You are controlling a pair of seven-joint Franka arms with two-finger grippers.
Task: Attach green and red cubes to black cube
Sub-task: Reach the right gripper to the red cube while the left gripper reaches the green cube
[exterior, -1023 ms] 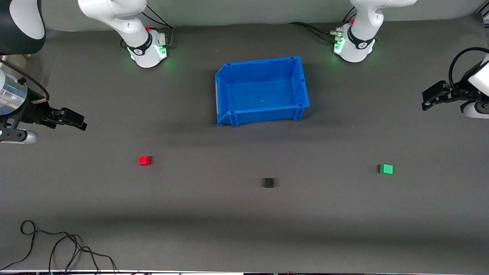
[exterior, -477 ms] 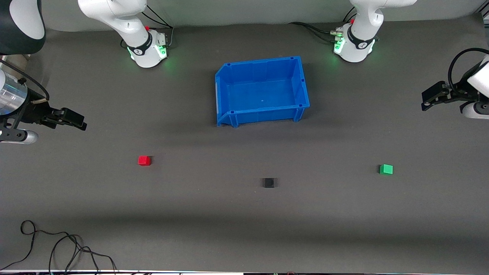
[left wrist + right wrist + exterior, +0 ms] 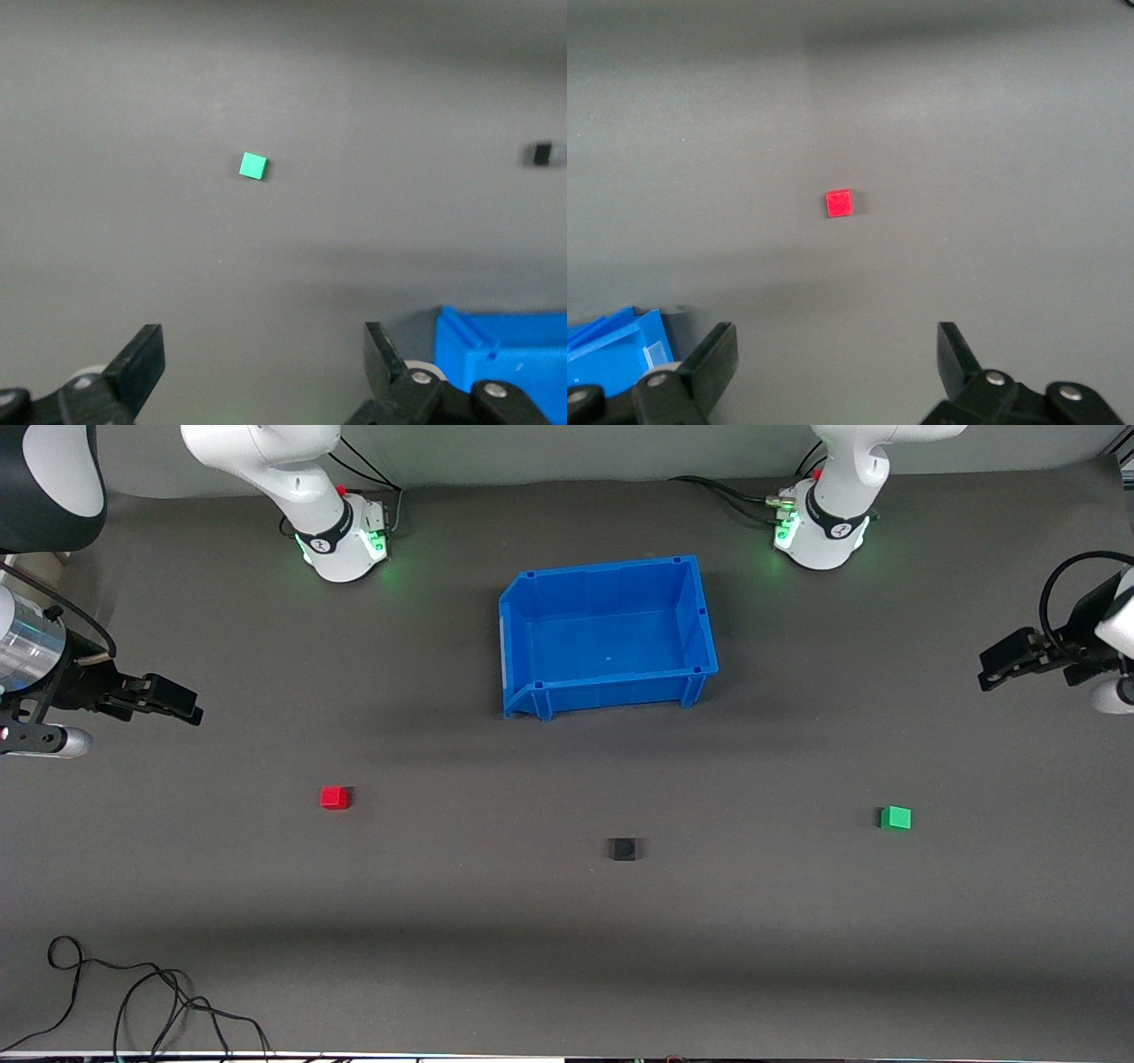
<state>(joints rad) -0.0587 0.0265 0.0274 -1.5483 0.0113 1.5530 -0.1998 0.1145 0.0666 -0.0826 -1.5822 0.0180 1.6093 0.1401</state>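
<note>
Fingers spread wide on both sides, nothing between them: the left gripper hangs in the air over bare mat at the left arm's end of the table, and the right gripper hangs the same way over bare mat at the right arm's end, jaws parted and empty. Three cubes sit apart on the grey mat, none touching another. The black cube lies nearest the front camera of the three, roughly mid-table, and nearer to that camera than the blue bin. The green cube rests well off toward the left arm's end; from the left wrist it shows flat on the mat out past the open fingertips. The red cube sits well off toward the right arm's end, and the right wrist view has it square on the mat, clear of its fingers too. The blue bin stands upright between the two arm bases. A loose black cable curls on the mat at the edge closest to the front camera.
</note>
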